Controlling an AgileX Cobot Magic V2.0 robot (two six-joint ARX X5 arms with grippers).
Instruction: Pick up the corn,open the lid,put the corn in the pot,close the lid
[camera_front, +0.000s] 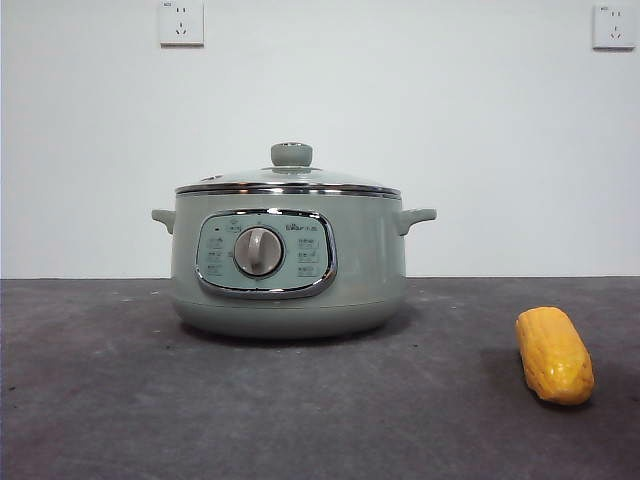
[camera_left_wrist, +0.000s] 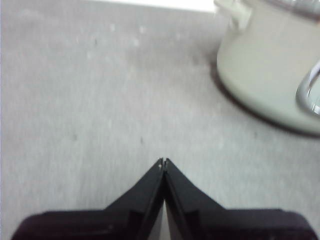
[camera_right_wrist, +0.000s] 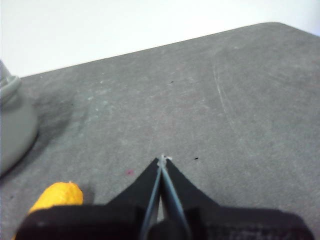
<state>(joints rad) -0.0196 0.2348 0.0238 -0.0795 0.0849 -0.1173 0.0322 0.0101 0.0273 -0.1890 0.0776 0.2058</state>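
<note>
Right gripper (camera_right_wrist: 162, 159) is sitting with its jaws pinched together, nothing between them, hovering over bare table (camera_front: 300, 420). From its wrist cam I'm seeing the corn (camera_right_wrist: 57, 196) peeking out just beside the gripper body, off to one side and a bit behind the tips, so that arm is clearly the nearer one for the pickup. Left gripper (camera_left_wrist: 164, 161) is also closed up and empty, parked on the other side of the pot (camera_front: 289, 262), with just the pot's wall and one handle showing in its view.

In the front cam the corn is lying flat on the table, well apart from the pot, on the side opposite the left arm and nearer the camera than the pot. Its long axis is running roughly front to back, slightly angled.

Lid (camera_front: 288, 180) is sitting on the pot, knob up. Can't tell what's inside from these angles. I'm guessing the jaws need opening and swinging back over the cob, crossing its short width.
</note>
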